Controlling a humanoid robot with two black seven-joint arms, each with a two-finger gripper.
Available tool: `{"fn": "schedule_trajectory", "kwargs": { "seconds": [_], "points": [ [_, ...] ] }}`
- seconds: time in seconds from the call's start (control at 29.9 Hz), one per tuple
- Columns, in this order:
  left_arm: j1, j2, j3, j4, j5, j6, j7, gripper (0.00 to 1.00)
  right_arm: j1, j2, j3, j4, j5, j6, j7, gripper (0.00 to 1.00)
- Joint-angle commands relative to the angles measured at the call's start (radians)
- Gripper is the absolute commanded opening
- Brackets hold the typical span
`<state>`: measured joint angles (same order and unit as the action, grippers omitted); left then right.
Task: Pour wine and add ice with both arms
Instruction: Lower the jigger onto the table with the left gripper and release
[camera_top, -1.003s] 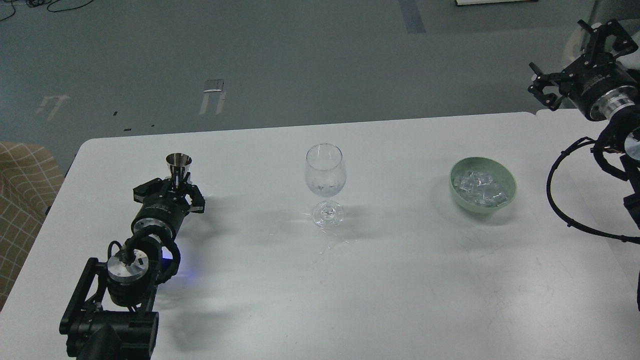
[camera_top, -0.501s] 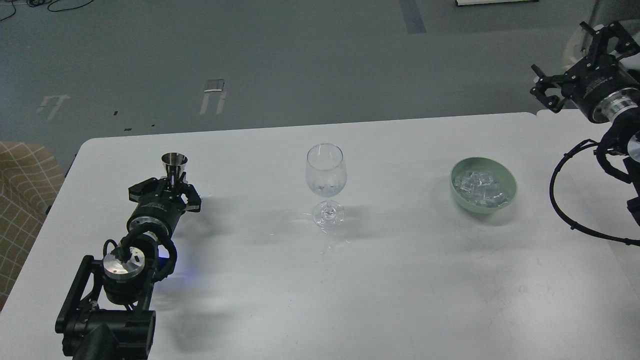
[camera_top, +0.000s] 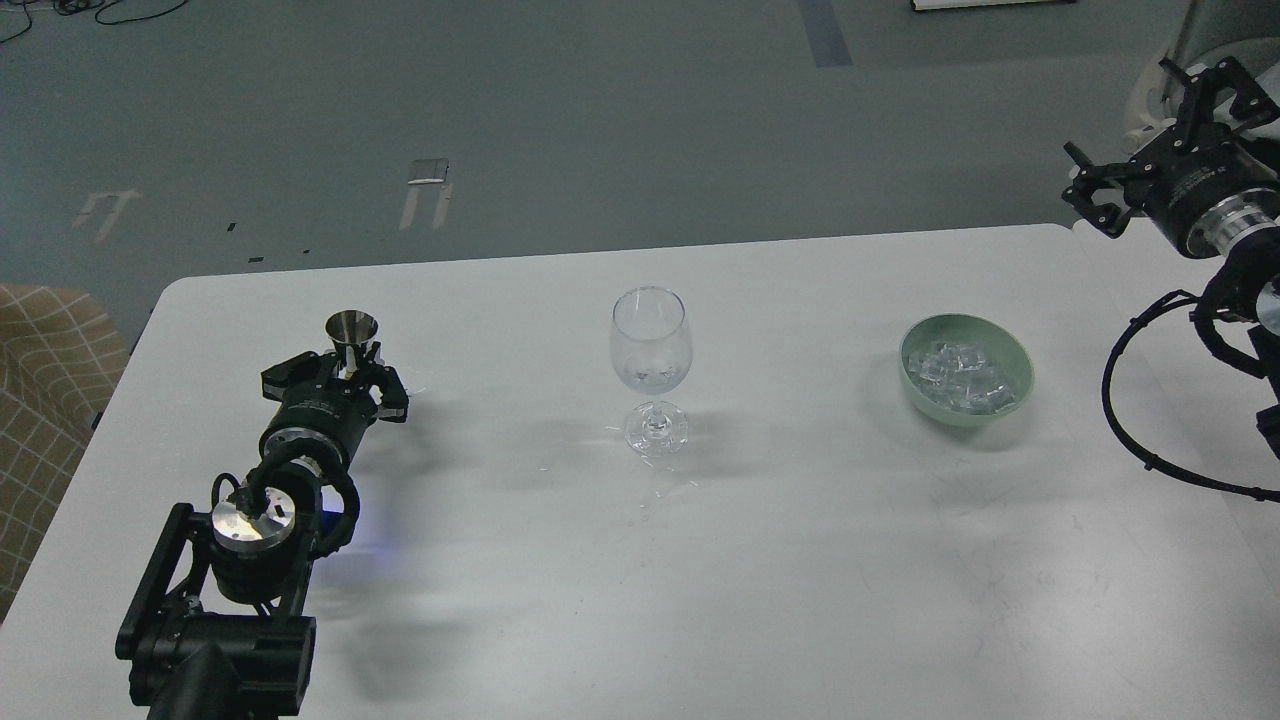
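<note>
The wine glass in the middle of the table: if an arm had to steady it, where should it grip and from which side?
Probably the short stem just above the foot of the wine glass, coming in level from the robot's side. It stands upright, its bowl is wide and rounded, and the stem is the only narrow part two fingers could close around. The left gripper looks occupied with the metal jigger.

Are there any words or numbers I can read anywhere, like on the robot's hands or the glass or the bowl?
No text here can be read.
Right gripper: faint pale marks on its black body, too small and blurred to read.
Left gripper: tiny pale marks on its body, unreadable.
Wine glass, green bowl and metal cup: no writing visible.
</note>
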<state>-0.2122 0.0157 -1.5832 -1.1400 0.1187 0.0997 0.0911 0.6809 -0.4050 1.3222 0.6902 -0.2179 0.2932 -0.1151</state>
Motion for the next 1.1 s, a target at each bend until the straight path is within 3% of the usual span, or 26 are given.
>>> {"fn": "schedule_trajectory", "kwargs": {
  "seconds": [0.0, 0.47, 0.53, 0.7, 0.97, 1.0, 1.07],
  "points": [
    [-0.007, 0.0, 0.0, 0.011, 0.003, 0.0, -0.002, 0.33, -0.003, 0.0, 0.0, 0.008, 0.0, -0.002, 0.0, 1.0],
    [-0.021, 0.004, -0.001, 0.029, 0.004, -0.005, -0.002, 0.49, -0.003, 0.0, 0.0, 0.008, 0.0, -0.003, 0.0, 1.0],
    [-0.032, 0.004, -0.001, 0.034, -0.001, -0.003, -0.004, 0.58, -0.003, 0.0, 0.0, 0.008, 0.0, -0.003, 0.0, 1.0],
    [-0.049, -0.005, -0.001, 0.037, -0.002, -0.003, -0.002, 0.64, -0.004, 0.002, 0.0, 0.006, 0.0, -0.005, 0.0, 1.0],
    [-0.052, 0.013, -0.003, 0.019, -0.002, -0.009, 0.001, 0.9, -0.001, 0.005, 0.003, 0.006, 0.0, -0.005, 0.0, 1.0],
    [-0.052, 0.018, -0.012, 0.017, -0.004, -0.011, -0.002, 0.97, -0.001, 0.003, 0.005, 0.005, 0.0, -0.005, 0.0, 1.0],
    [-0.053, 0.038, -0.015, 0.016, -0.005, -0.012, 0.004, 0.98, -0.001, 0.0, 0.005, 0.006, 0.002, -0.005, 0.0, 1.0]
  ]
}}
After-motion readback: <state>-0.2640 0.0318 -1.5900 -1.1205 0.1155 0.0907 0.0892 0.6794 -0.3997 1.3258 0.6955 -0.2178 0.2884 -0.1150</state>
